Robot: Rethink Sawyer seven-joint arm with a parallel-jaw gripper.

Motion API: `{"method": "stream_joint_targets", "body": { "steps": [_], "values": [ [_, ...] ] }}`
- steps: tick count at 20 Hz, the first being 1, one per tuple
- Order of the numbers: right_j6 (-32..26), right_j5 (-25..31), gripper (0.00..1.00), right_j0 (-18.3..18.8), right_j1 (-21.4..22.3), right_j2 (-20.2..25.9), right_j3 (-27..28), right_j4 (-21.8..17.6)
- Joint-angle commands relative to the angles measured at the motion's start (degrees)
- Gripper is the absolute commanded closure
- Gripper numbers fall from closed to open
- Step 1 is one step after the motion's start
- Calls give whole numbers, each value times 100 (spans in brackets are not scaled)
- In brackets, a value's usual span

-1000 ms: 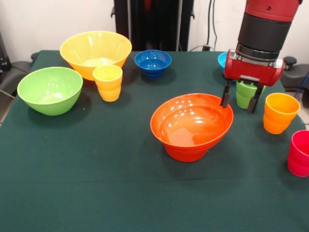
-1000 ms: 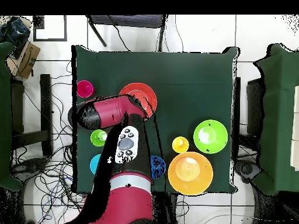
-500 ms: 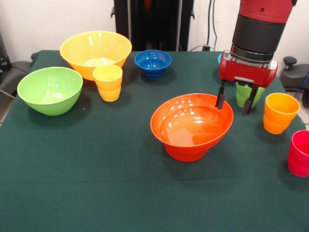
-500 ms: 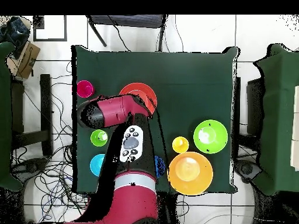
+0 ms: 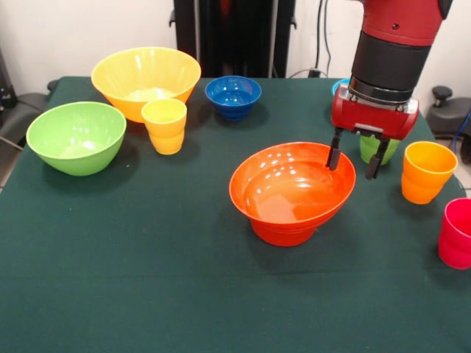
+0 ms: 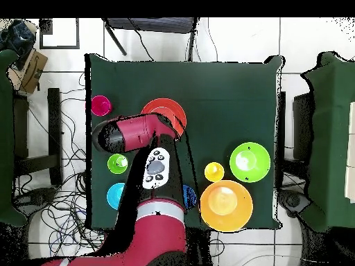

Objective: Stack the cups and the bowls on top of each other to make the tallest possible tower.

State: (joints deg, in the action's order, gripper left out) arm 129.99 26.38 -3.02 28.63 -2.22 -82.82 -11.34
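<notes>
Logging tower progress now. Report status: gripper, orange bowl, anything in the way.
Gripper open, empty, above the large orange bowl's rim. Bowl tilted on a smaller orange bowl; nothing else stacked. Green cup just behind the fingers, orange-yellow cup beside.

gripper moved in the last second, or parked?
Yes. In the front view the gripper has lowered and shifted left, away from the orange-yellow cup; one open finger now shows against the tilted orange bowl's far rim.
</notes>
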Motion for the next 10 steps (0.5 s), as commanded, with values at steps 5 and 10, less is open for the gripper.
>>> {"method": "stream_joint_targets", "body": {
  "steps": [5,10],
  "values": [
    [-418,283,0,-91,-243,349,361,-424],
    [-410,244,0,-121,-303,307,453,-447]
  ]
}}
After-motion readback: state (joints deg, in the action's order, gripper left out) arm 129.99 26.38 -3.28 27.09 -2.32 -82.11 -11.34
